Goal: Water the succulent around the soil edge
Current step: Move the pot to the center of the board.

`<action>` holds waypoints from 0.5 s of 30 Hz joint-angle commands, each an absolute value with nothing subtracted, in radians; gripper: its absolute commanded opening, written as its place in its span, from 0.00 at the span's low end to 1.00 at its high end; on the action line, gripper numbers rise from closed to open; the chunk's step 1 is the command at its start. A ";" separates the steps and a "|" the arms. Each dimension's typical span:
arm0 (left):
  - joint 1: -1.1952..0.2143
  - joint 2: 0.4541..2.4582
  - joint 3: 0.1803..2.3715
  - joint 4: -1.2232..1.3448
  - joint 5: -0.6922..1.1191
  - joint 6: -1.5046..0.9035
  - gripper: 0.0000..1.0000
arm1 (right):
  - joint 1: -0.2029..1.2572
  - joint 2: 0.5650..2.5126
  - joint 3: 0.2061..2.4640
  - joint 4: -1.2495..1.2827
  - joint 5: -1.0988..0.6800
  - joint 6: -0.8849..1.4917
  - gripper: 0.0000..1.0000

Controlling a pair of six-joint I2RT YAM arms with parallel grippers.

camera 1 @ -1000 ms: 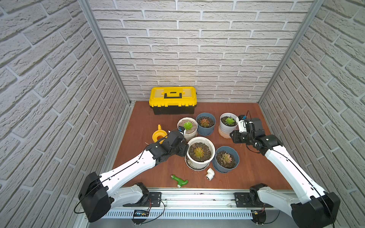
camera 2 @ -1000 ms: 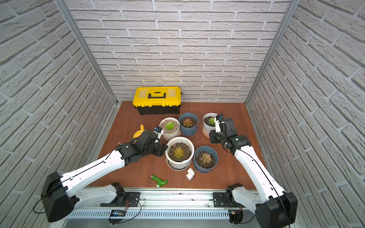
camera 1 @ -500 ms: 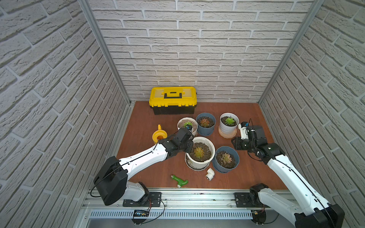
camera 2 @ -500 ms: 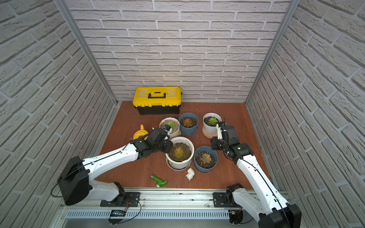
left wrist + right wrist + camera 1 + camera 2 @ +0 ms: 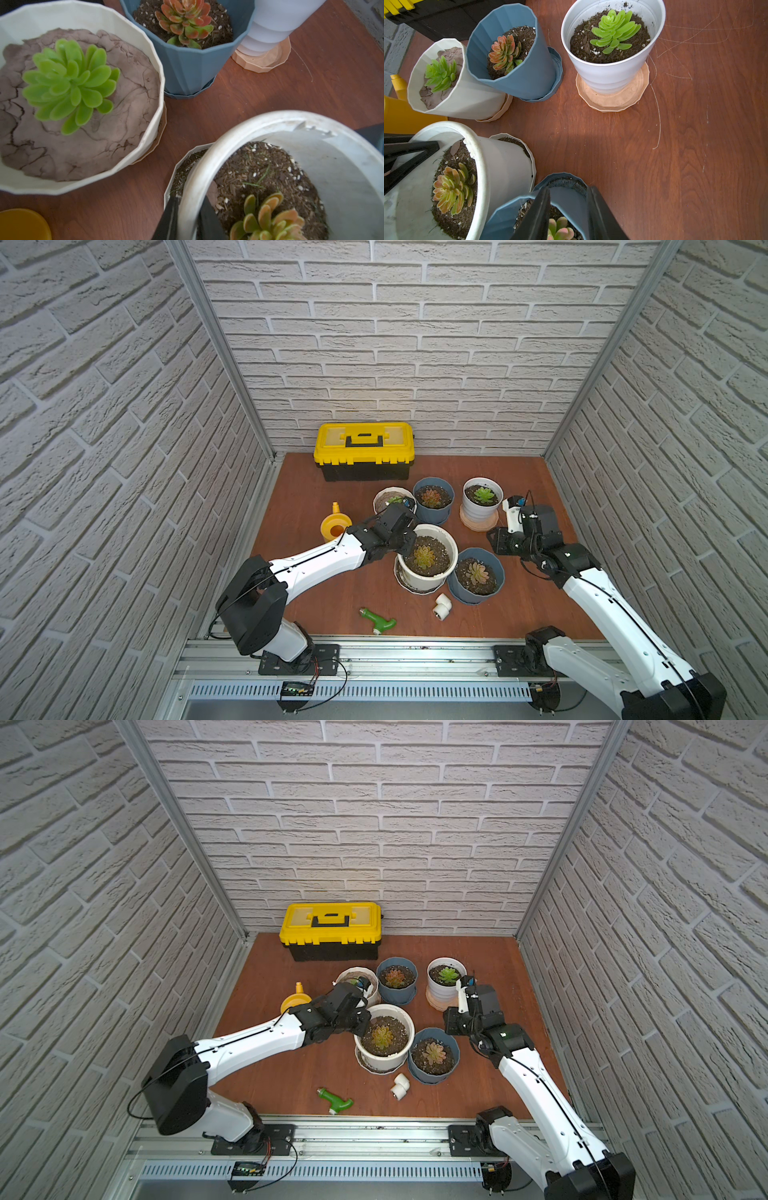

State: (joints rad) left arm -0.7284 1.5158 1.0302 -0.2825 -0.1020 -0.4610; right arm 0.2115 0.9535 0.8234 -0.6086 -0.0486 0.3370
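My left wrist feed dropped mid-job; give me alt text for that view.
The left gripper pinches the rim of the large white pot holding an orange-green succulent. Nearby stand a cream pot of cracked soil with a green succulent and a blue pot.

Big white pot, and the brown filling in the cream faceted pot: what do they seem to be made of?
Big white pot: probably plastic, matte, scuffed; thin smooth wall, rolled rim. Brown filling in the cream faceted pot: seemingly dried clay or putty, matte; one continuous cracked sheet, no loose grains.
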 commanded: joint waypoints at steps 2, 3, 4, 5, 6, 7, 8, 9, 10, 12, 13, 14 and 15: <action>-0.695 1.570 1.054 -0.193 -0.225 -0.412 0.00 | 0.213 0.940 0.805 -0.553 -0.052 0.353 0.36; -0.679 1.574 1.052 -0.181 -0.230 -0.414 0.00 | 0.213 0.940 0.803 -0.548 -0.053 0.354 0.35; -0.664 1.575 1.049 -0.171 -0.233 -0.416 0.00 | 0.213 0.940 0.802 -0.545 -0.055 0.356 0.36; -0.649 1.577 1.044 -0.161 -0.239 -0.417 0.00 | 0.214 0.940 0.800 -0.542 -0.057 0.356 0.35; -0.634 1.574 1.038 -0.155 -0.247 -0.417 0.00 | 0.213 0.942 0.798 -0.540 -0.059 0.356 0.35; -0.621 1.572 1.031 -0.151 -0.257 -0.418 0.00 | 0.213 0.943 0.796 -0.540 -0.061 0.356 0.35; -0.607 1.569 1.024 -0.149 -0.263 -0.416 0.00 | 0.214 0.946 0.795 -0.539 -0.064 0.355 0.35; -0.592 1.563 1.014 -0.150 -0.272 -0.416 0.00 | 0.213 0.946 0.796 -0.540 -0.065 0.353 0.35; -0.576 1.556 1.004 -0.155 -0.280 -0.417 0.00 | 0.213 0.949 0.793 -0.540 -0.067 0.351 0.35; -0.542 1.538 0.981 -0.165 -0.285 -0.420 0.00 | 0.213 0.952 0.790 -0.540 -0.072 0.350 0.35; -0.522 1.525 0.966 -0.167 -0.281 -0.423 0.00 | 0.213 0.955 0.790 -0.541 -0.074 0.349 0.35; -0.507 1.509 0.949 -0.166 -0.279 -0.426 0.00 | 0.213 0.958 0.788 -0.545 -0.075 0.349 0.35; -0.497 1.493 0.936 -0.164 -0.280 -0.426 0.00 | 0.213 0.962 0.789 -0.549 -0.076 0.348 0.35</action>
